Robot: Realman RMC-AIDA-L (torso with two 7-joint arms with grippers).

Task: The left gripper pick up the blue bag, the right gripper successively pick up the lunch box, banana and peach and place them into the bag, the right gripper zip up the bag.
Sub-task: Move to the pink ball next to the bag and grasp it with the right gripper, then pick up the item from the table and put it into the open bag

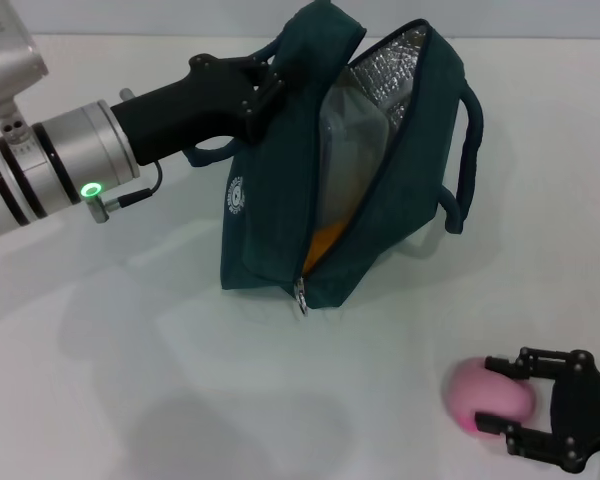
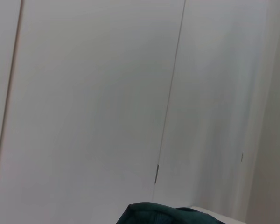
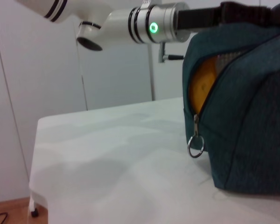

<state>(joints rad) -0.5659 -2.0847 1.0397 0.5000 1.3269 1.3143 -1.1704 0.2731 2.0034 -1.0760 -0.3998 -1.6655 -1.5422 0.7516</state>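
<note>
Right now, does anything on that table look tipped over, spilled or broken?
Nothing is spilled or visibly broken. The blue bag leans, unzipped, because the left gripper holds its top edge up. The lunch box and banana sit inside. The peach is on the table, between the right gripper's open fingers.

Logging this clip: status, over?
Left gripper holding blue bag open by its top. Right gripper open around peach on table. Lunch box, banana inside.
</note>
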